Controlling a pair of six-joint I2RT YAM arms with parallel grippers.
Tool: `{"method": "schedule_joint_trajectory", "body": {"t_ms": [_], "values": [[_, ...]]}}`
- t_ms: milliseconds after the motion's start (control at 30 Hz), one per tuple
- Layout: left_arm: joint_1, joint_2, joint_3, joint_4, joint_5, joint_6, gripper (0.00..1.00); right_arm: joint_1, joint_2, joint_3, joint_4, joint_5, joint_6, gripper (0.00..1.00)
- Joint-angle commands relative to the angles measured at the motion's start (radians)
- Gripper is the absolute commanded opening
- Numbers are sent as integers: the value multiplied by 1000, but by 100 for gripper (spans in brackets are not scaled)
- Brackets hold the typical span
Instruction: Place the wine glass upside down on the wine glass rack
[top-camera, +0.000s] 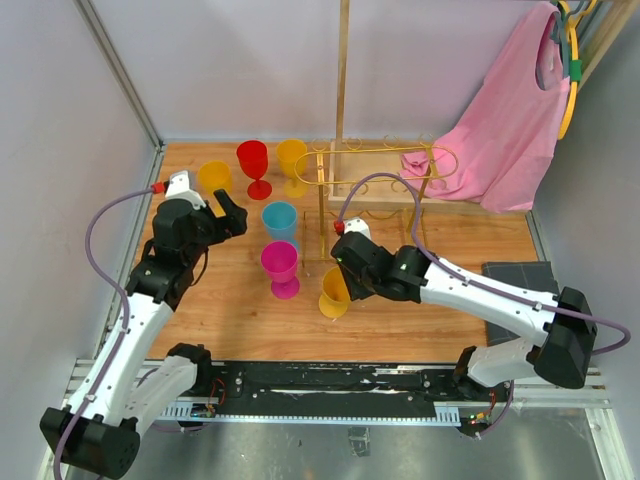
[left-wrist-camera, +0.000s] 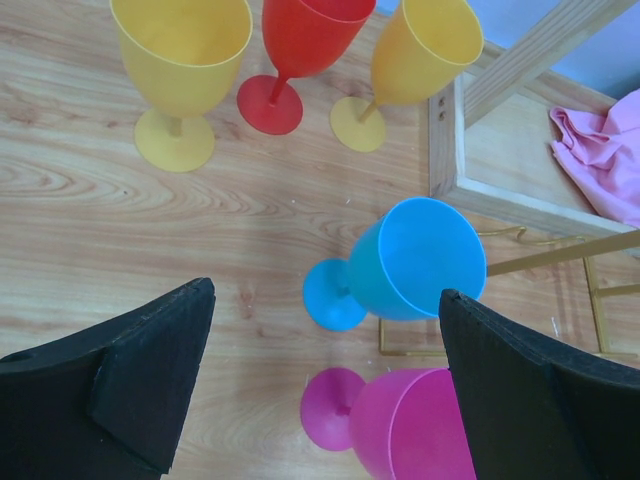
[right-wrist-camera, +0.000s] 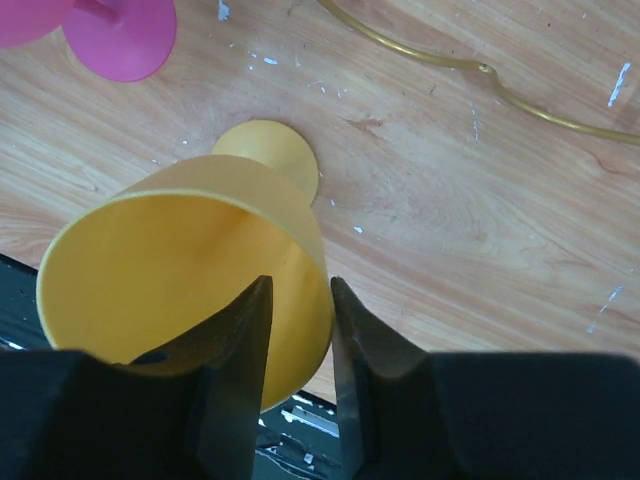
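A yellow wine glass (top-camera: 334, 293) stands tilted on the wooden table in front of the gold wire rack (top-camera: 385, 165). My right gripper (top-camera: 349, 279) is closing on its bowl wall. In the right wrist view one finger is inside the bowl (right-wrist-camera: 180, 260) and the other outside, with the gripper (right-wrist-camera: 300, 285) at the rim. The glass's foot (right-wrist-camera: 268, 152) is on or just above the table; I cannot tell which. A rack foot wire (right-wrist-camera: 440, 60) runs behind it. My left gripper (top-camera: 232, 215) is open and empty, to the left of the blue (left-wrist-camera: 420, 260) and magenta (left-wrist-camera: 400, 425) goblets.
A red goblet (top-camera: 253, 165) and two yellow goblets (top-camera: 214, 178) (top-camera: 292, 160) stand at the back left. A blue goblet (top-camera: 280, 221) and a magenta one (top-camera: 280, 268) stand mid-table. A wooden pole (top-camera: 343, 70) on a wooden base and a pink cloth (top-camera: 505, 130) are behind the rack.
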Motion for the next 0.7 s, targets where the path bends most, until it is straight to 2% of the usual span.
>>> {"method": "schedule_joint_trajectory", "body": {"t_ms": [0, 100, 267, 500, 667], "values": [[-4, -36, -16, -9, 1, -12, 99, 29, -37, -17, 8, 44, 34, 25], [-3, -46, -18, -17, 1, -14, 99, 37, -42, -16, -3, 54, 43, 12], [-4, -64, -16, -23, -2, -15, 99, 61, -59, 6, -53, 91, 61, 1], [-4, -80, 7, -33, -17, -8, 99, 133, -168, 79, -200, 155, 107, 1], [-3, -83, 65, -42, 12, -11, 99, 193, -315, 168, -231, 156, 50, 1]]}}
